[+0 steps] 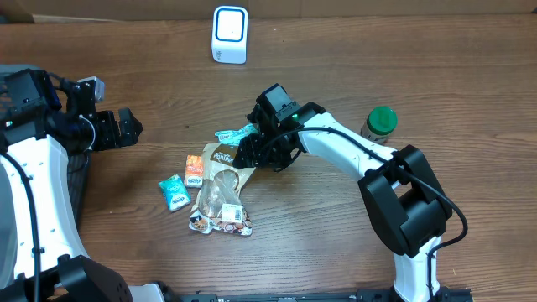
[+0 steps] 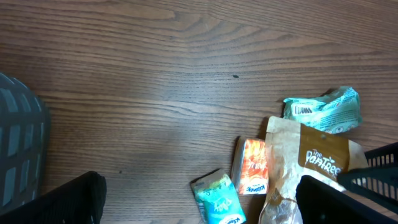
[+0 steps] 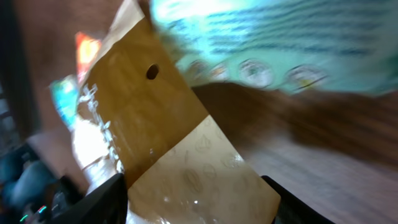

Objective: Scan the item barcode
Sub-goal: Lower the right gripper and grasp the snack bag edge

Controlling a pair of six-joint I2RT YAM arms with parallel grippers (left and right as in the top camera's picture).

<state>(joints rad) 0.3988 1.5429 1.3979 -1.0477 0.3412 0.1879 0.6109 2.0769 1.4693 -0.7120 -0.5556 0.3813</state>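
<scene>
A brown paper snack bag (image 1: 222, 180) lies flat on the wooden table, its printed top end towards the right arm. My right gripper (image 1: 256, 155) is down at that top end. In the right wrist view the bag (image 3: 168, 143) fills the gap between the two dark fingers (image 3: 112, 202), and the gripper (image 3: 196, 205) is open around it. The white scanner (image 1: 229, 33) stands at the far edge of the table. My left gripper (image 1: 126, 130) hovers open at the left, holding nothing; its wrist view shows the bag (image 2: 314, 158) at lower right.
A crumpled teal packet (image 1: 239, 132) lies just beyond the bag's top. An orange tissue pack (image 1: 195, 168) and a teal tissue pack (image 1: 174, 191) lie left of the bag. A green-lidded jar (image 1: 382, 122) stands at right. A grey basket (image 2: 18, 143) is at far left.
</scene>
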